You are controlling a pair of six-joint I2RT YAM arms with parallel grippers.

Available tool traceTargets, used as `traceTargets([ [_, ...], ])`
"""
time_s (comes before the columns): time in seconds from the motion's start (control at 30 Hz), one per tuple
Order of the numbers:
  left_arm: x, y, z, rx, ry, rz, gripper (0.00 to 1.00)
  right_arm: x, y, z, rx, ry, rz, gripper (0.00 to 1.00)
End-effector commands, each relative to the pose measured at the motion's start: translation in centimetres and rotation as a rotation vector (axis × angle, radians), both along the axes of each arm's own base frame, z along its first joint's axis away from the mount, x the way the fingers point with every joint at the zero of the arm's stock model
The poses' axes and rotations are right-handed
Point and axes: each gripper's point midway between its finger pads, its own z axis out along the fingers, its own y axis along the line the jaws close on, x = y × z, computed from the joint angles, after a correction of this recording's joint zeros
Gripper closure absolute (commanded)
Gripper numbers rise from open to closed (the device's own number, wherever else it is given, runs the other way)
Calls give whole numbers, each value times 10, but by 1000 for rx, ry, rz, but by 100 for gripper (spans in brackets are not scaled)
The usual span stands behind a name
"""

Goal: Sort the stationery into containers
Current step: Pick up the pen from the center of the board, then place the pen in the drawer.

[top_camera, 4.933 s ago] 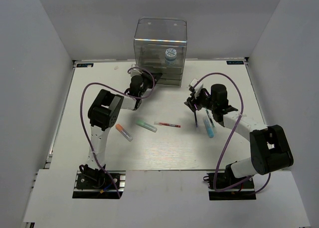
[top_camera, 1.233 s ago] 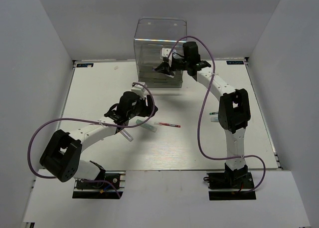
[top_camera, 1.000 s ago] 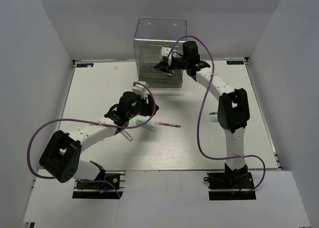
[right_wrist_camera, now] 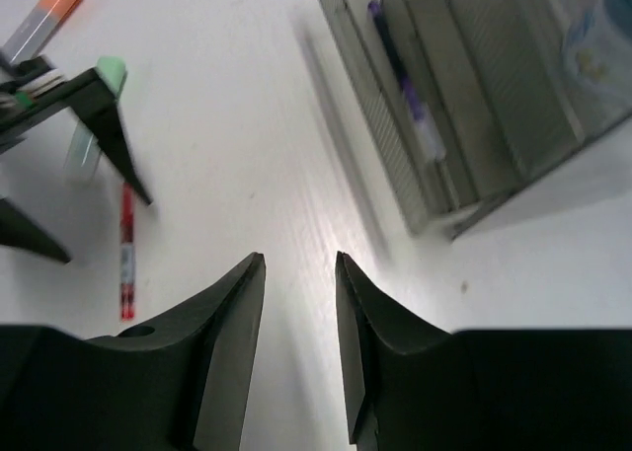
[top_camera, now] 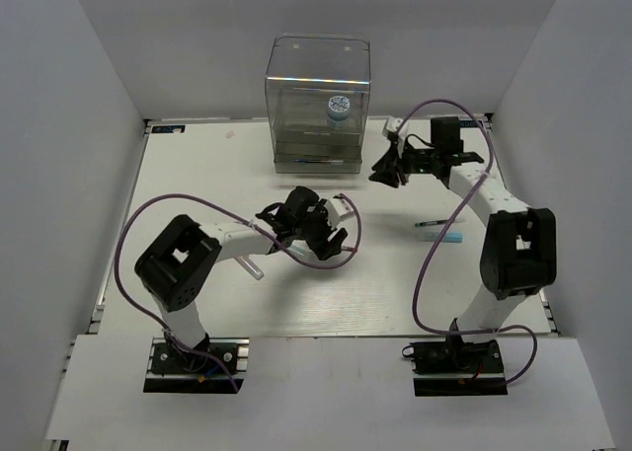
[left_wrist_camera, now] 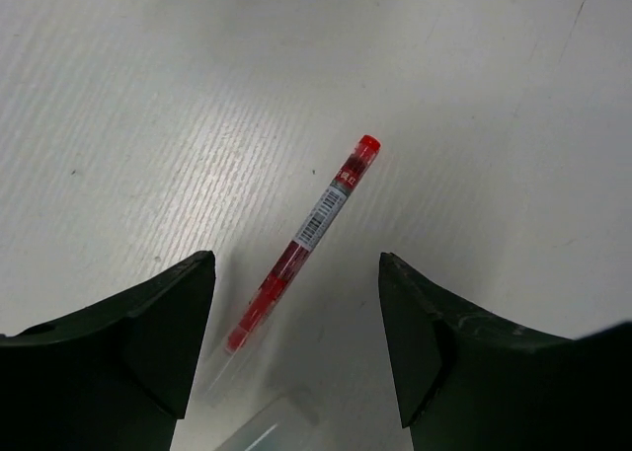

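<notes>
While the left claw hangs wide apart and empty over the red-white pen, that pen lies slantwise between its fingers on the tabletop, so a squeeze could roll or swivel it away instead of catching it. Just beside one end sits a mint-green marker, which might get nudged. Farther right, the right claw, slightly apart and holding nothing, hovers near the drawer cabinet.
</notes>
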Motion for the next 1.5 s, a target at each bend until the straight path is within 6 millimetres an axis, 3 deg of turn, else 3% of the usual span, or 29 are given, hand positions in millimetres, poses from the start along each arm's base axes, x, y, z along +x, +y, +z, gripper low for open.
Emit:
traceTargets([
  [0.0, -1, -16, 0, 22, -26, -139, 23, -26, -23, -3, 18, 71, -17, 59],
  [0.1, 0, -21, -14, 54, -23, -169, 25, -42, -33, -2, 27, 77, -30, 58],
  [0.17, 2, -22, -19, 65, -31, -182, 26, -46, -43, -10, 26, 99, -57, 58],
  [0.33, 1, -15, -43, 179, -36, -206, 34, -49, -61, -5, 51, 102, -104, 58],
  [0.4, -5, -10, -50, 230, -53, -223, 43, -50, -66, -6, 53, 109, -118, 58],
  [0.43, -6, -7, -56, 253, -50, -223, 56, -47, -69, -4, 59, 101, -126, 58],
  [0.53, -9, -3, -63, 287, -41, -218, 78, -49, -68, -3, 63, 110, -123, 58],
  [0.57, -6, -1, -63, 299, -49, -205, 89, -45, -80, -4, 66, 112, -155, 58],
  [0.67, 7, -3, -59, 259, -55, -116, 97, -44, -86, -9, 50, 110, -174, 54],
  [0.77, 28, -6, -37, 186, -95, -28, 100, -44, -92, -15, 22, 94, -201, 46],
  [0.93, 65, -31, 17, 105, -251, -29, 100, -47, -97, -24, -7, 85, -213, 44],
  [1.07, 95, -35, 55, 61, -334, -11, 100, -52, -102, -35, -55, 68, -213, 44],
  [1.1, 111, -34, 73, 37, -369, 1, 100, -53, -103, -37, -65, 65, -211, 47],
  [1.13, 117, -38, 79, 17, -378, -18, 100, -58, -103, -41, -70, 85, -206, 49],
  [1.17, 122, -38, 84, 13, -382, -29, 100, -59, -104, -43, -81, 67, -191, 58],
  [1.2, 137, -37, 101, -2, -400, -27, 100, -65, -103, -46, -82, 92, -179, 64],
  [1.3, 155, -45, 115, -18, -418, -103, 100, -70, -102, -49, -94, 92, -149, 84],
  [1.47, 185, -38, 126, -10, -472, -159, 100, -70, -104, -49, -103, 84, -147, 86],
])
